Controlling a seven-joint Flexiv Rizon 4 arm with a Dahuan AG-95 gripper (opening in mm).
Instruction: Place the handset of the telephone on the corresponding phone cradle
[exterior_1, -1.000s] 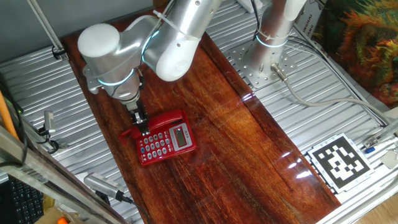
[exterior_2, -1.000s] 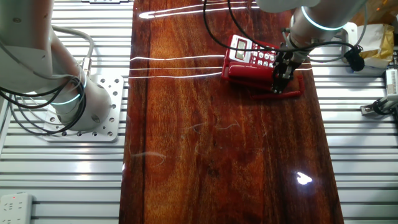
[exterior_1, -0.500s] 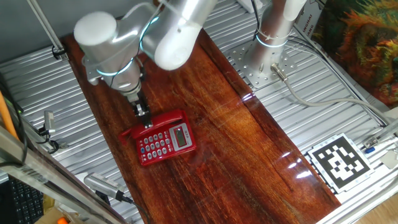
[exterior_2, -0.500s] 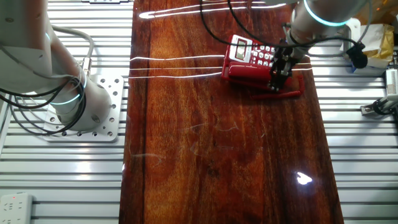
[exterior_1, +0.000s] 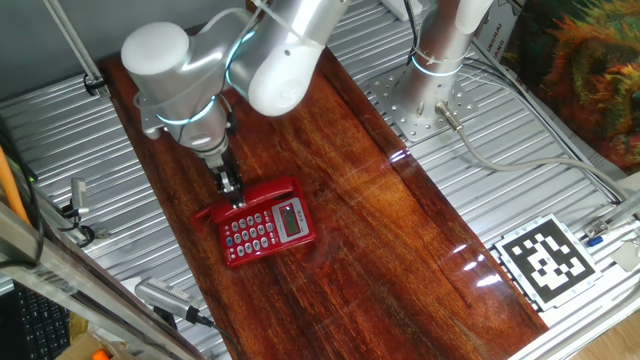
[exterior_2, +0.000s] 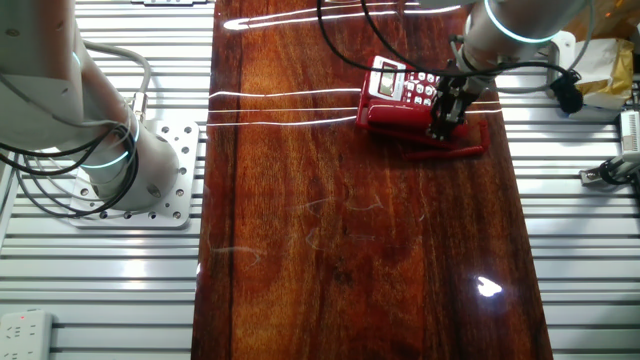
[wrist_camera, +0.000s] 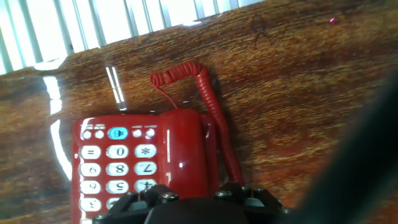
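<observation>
The red phone cradle (exterior_1: 250, 238) with grey-white keys and a grey display lies on the dark wooden board (exterior_1: 380, 250). It also shows in the other fixed view (exterior_2: 395, 80) and in the hand view (wrist_camera: 79, 168). The handset (exterior_1: 272, 190) lies along the cradle's recessed strip, also seen in the other fixed view (exterior_2: 392, 118) and in the hand view (wrist_camera: 183, 149). Its coiled cord (wrist_camera: 208, 93) trails onto the wood. My gripper (exterior_1: 237, 198) (exterior_2: 438, 128) (wrist_camera: 194, 196) hovers just over the handset's cord end, jaws open on either side of it.
A second arm's grey base plate (exterior_1: 420, 100) (exterior_2: 150, 160) stands beside the board. A black-and-white marker tag (exterior_1: 545, 258) lies at the right. Ribbed metal table (exterior_2: 100, 290) surrounds the board. A grey cylindrical tool (exterior_1: 160, 298) lies near the board's front left edge.
My gripper has risen slightly off the handset and the arm has pulled back a little. The handset and cradle have stayed in place.
</observation>
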